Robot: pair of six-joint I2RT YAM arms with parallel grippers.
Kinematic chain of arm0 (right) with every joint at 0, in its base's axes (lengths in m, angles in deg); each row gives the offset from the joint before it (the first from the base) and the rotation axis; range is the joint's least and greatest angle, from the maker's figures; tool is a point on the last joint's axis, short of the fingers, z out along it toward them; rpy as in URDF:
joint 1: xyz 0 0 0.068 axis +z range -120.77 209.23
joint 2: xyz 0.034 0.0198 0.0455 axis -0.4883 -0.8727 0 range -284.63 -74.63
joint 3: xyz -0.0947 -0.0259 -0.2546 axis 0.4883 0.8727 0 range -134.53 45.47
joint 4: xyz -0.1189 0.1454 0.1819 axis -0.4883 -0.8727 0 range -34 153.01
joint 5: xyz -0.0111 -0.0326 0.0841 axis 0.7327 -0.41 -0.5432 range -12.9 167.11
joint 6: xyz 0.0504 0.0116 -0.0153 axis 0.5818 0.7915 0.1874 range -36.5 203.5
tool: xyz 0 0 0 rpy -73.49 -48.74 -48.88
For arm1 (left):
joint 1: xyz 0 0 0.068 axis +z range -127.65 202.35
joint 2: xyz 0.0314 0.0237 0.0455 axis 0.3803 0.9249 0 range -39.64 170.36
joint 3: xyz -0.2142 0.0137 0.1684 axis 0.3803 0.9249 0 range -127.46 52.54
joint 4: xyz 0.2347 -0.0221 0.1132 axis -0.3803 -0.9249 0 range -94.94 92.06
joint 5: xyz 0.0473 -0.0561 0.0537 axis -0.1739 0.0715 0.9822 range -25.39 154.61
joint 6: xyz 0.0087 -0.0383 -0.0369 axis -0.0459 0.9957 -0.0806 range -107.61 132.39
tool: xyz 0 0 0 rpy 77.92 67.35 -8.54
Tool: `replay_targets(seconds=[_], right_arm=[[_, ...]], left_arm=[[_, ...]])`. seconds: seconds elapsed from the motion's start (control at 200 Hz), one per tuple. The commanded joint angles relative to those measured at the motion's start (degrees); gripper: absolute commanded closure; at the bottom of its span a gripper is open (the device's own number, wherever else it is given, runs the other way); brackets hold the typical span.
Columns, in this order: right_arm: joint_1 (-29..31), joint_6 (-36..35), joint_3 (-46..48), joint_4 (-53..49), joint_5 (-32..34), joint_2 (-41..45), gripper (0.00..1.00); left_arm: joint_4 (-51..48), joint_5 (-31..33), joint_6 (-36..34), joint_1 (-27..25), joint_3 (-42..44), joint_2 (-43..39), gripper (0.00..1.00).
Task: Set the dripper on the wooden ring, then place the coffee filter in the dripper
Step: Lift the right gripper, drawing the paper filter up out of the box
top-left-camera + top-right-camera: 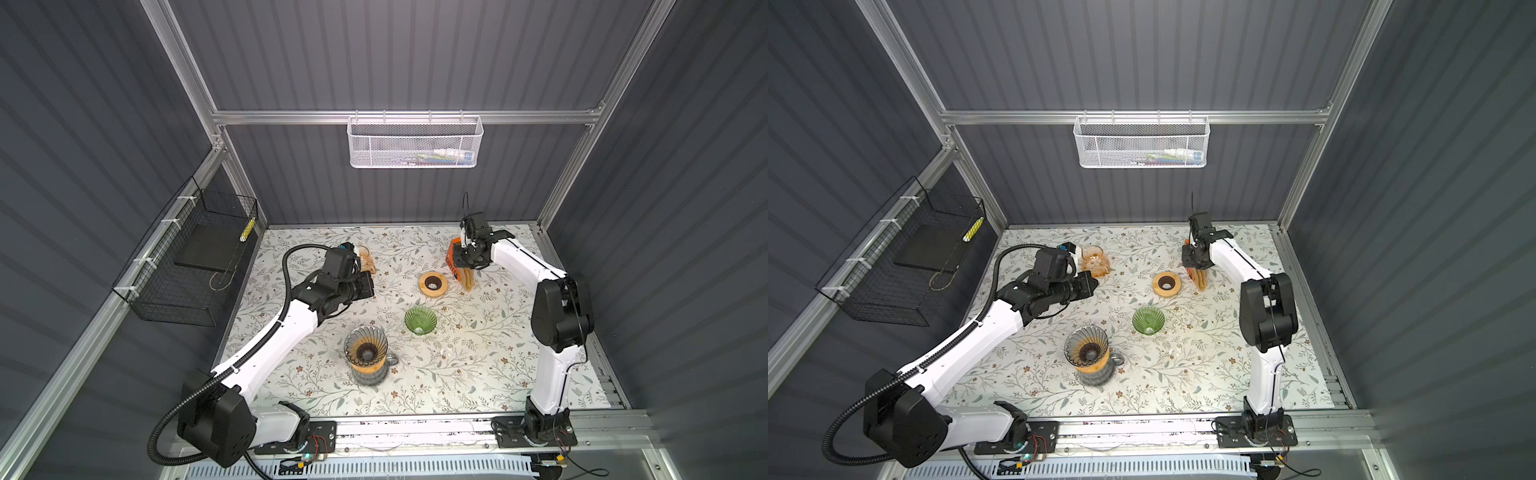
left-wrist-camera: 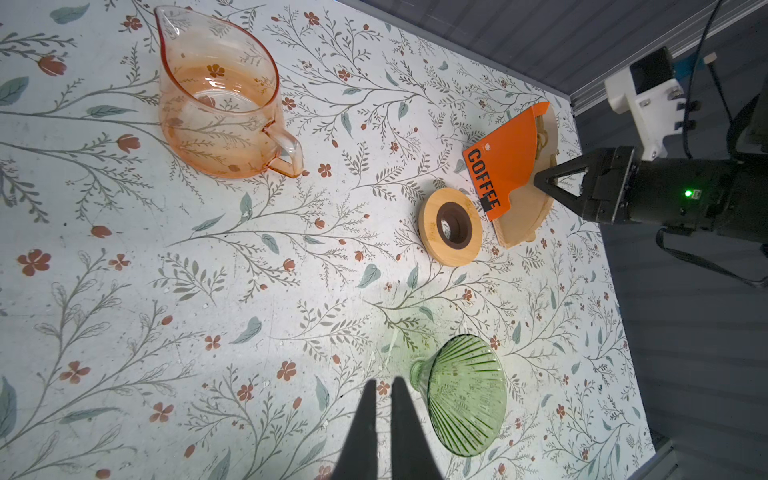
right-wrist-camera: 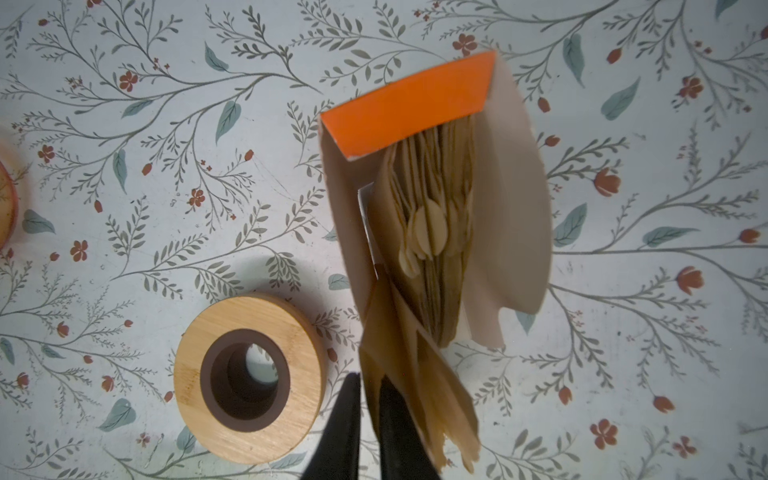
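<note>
Right gripper (image 3: 368,376) fingers are seen closest, in the right wrist view: jaws drawn nearly together, only a thin slit left. Tan filters (image 3: 436,395) are fanned out of the pack (image 3: 407,112) and met right at the tips, one sheet edge lined up with the slit. Whether a sheet is actually pinched cannot be told. Same contact is seen from the left wrist view, tips set against the tan sheets beside the orange sleeve marked COFFEE.

Pack is found at the far right of the table (image 1: 478,365), just beside the ring (image 3: 199,332); touching or not cannot be told.

Left gripper (image 2: 383,380) is closed with nothing held, hung above the table near the green dripper (image 2: 465,399) but apart from it. Jug (image 2: 216,104) is set at the far left, close to that arm's wrist in both top views.

Green dripper is placed mid-table, well apart from the pack, with the ring between them. Grey dripper (image 1: 365,347) is seated on a server (image 1: 368,376) nearer the front, left of the green one
</note>
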Motion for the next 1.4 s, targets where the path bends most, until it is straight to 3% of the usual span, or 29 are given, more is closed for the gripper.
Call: replay_targets(seconds=[0.0, 0.18, 1.396], right_arm=[[0.4, -0.1, -1.0, -0.8, 1.2, -0.9, 0.90], [0.5, -0.2, -1.0, -1.2, 1.6, 0.1, 1.00], [1.9, 0.4, 3.9, -2.6, 2.8, 10.3, 1.00]], left_arm=[[-0.2, 0.8, -0.9, -0.1, 0.4, -1.5, 0.89], [-0.2, 0.8, -1.0, -0.1, 0.5, -1.7, 0.90], [0.2, 0.7, -1.0, -0.1, 0.8, -2.4, 0.89]])
